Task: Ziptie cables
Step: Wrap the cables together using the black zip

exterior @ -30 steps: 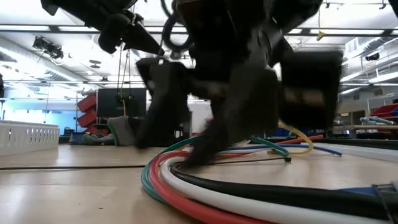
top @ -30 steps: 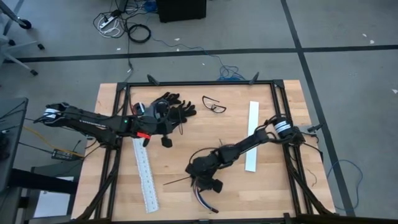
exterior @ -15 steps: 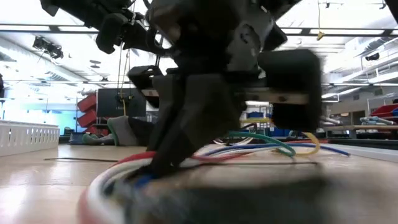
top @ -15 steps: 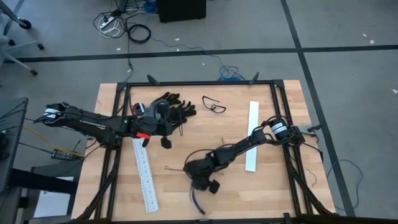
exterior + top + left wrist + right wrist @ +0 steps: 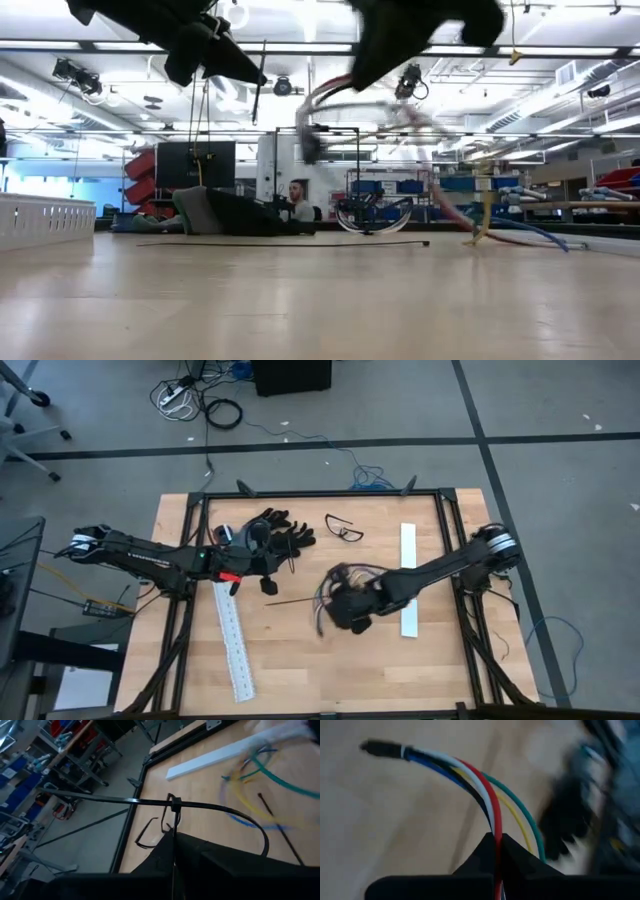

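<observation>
Clamping the cables [image 5: 492,815] mid-length, the right gripper [image 5: 497,840] lifts them clear of the table; the closed left gripper [image 5: 174,837] presents a looped zip tie [image 5: 220,810] just beyond its fingertips, likely for threading.

Things on the wooden table [image 5: 290,660] besides the work

Two white strips lie there, one [image 5: 233,640] on the left side and one [image 5: 409,580] on the right; black gloves [image 5: 275,528] and a pair of glasses [image 5: 344,528] rest near the far edge, beside each other
</observation>
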